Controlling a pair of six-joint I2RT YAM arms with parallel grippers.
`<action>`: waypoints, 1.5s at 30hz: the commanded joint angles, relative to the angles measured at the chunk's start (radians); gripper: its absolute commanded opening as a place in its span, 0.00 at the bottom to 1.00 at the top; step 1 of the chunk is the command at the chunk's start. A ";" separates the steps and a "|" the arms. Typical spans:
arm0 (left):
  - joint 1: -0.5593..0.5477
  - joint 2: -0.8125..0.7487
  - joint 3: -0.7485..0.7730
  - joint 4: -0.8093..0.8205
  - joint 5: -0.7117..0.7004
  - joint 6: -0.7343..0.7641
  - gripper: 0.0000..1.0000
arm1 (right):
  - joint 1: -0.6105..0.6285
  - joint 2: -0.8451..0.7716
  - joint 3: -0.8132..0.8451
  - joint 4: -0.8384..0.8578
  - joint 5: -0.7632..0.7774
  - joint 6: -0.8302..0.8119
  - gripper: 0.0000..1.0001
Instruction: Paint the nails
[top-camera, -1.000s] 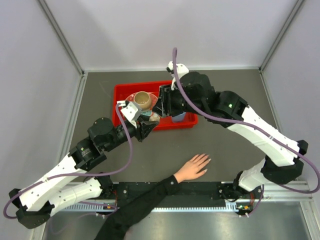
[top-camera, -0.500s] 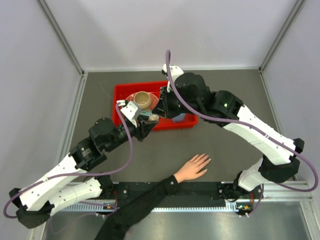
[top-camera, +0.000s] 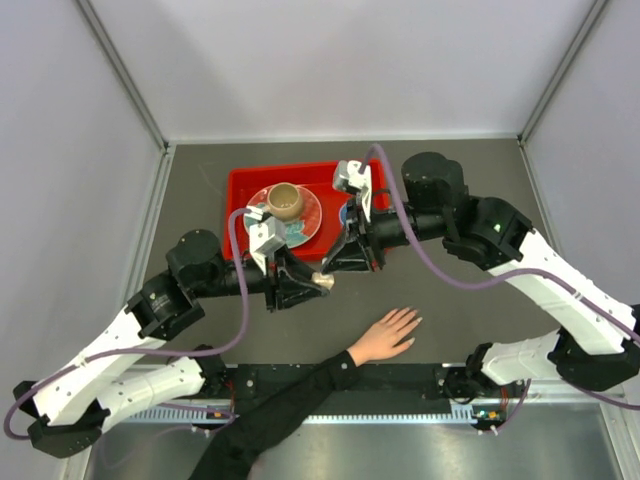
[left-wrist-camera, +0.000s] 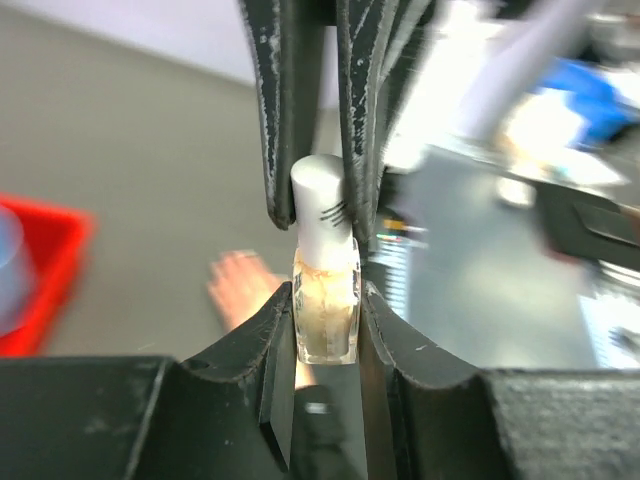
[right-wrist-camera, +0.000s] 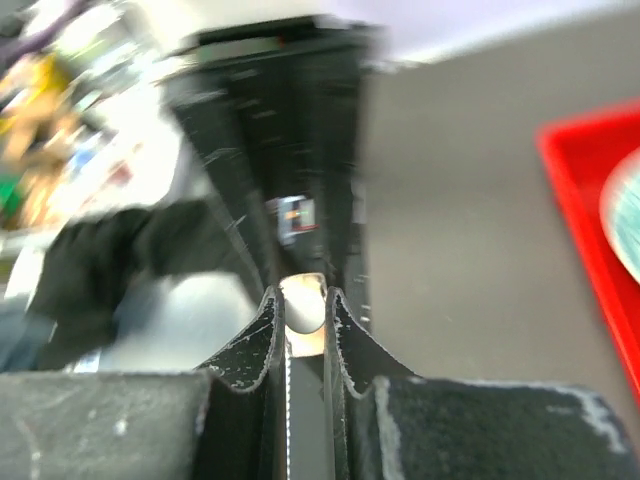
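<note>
A small glass nail polish bottle (left-wrist-camera: 325, 312) with beige polish and a white cap (left-wrist-camera: 322, 205) is held above the table. My left gripper (left-wrist-camera: 325, 300) is shut on the glass body. My right gripper (right-wrist-camera: 305, 305) is shut on the cap (right-wrist-camera: 305, 303), coming from the opposite side. In the top view the two grippers meet at the bottle (top-camera: 326, 281), left gripper (top-camera: 316, 284), right gripper (top-camera: 336, 268). The human hand (top-camera: 385, 336) with a black sleeve lies flat, fingers spread, just right of and nearer than the bottle. Its nails (top-camera: 412, 321) are too small to make out.
A red tray (top-camera: 240, 186) stands behind the grippers with a patterned plate (top-camera: 305, 218) and a tan cup (top-camera: 285, 200) in it. Grey walls close in the table at the left, right and back. The black sleeve (top-camera: 280, 412) crosses the near edge.
Both grippers have moved from over the red tray toward the near side and the hand, the left one carrying the bottle. The right arm has swung and turned its wrist. The hand has not moved.
</note>
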 joint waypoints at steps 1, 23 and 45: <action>-0.007 0.018 0.060 0.211 0.346 -0.113 0.00 | 0.014 0.012 0.018 0.014 -0.339 -0.192 0.00; -0.008 0.007 0.038 0.100 -0.449 0.095 0.00 | 0.014 0.008 0.087 -0.055 0.670 0.297 0.68; -0.008 0.090 0.024 0.102 -0.547 0.123 0.00 | 0.086 0.204 0.277 -0.129 0.698 0.339 0.43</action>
